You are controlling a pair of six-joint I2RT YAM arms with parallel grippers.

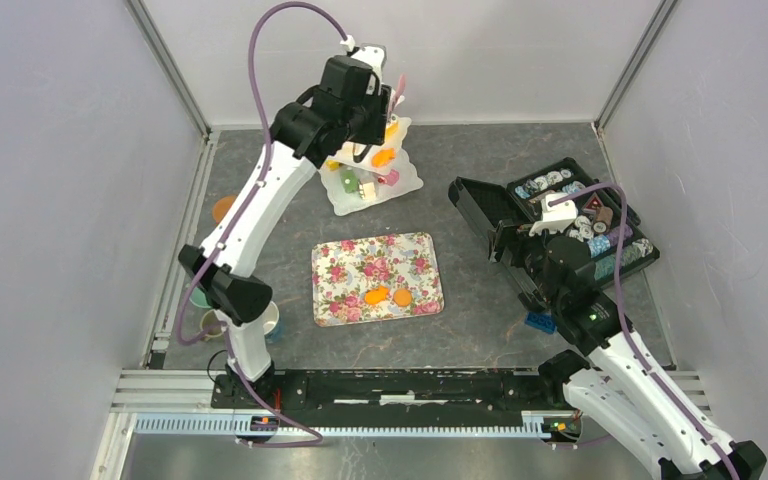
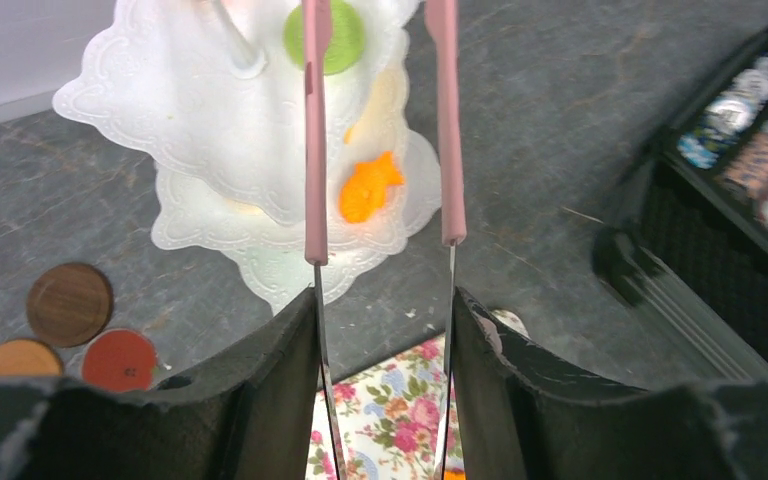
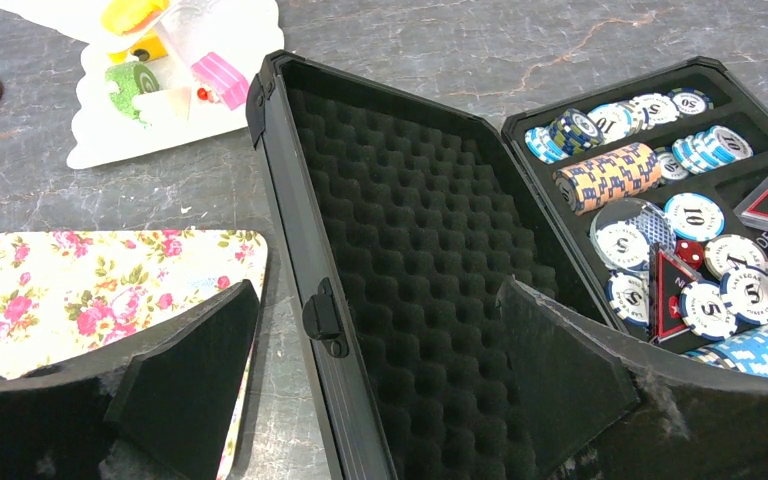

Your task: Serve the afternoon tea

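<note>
Gripping pink-tipped tongs [image 2: 315, 200], the left gripper [image 2: 385, 320] poises their spread tips framing an orange biscuit [image 2: 370, 187] on the tiered stand [image 2: 190, 130], upper centre, apparently to pinch it; the right gripper [image 3: 375, 300] gapes empty above the black case [image 3: 410, 220].

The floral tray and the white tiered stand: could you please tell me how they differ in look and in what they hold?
The floral tray is flat, rectangular and rose-patterned; the white tiered stand is stacked, scalloped and plain. The tray holds two orange pieces; the stand holds several, in orange, green and pink. Both rest on the grey table.
</note>
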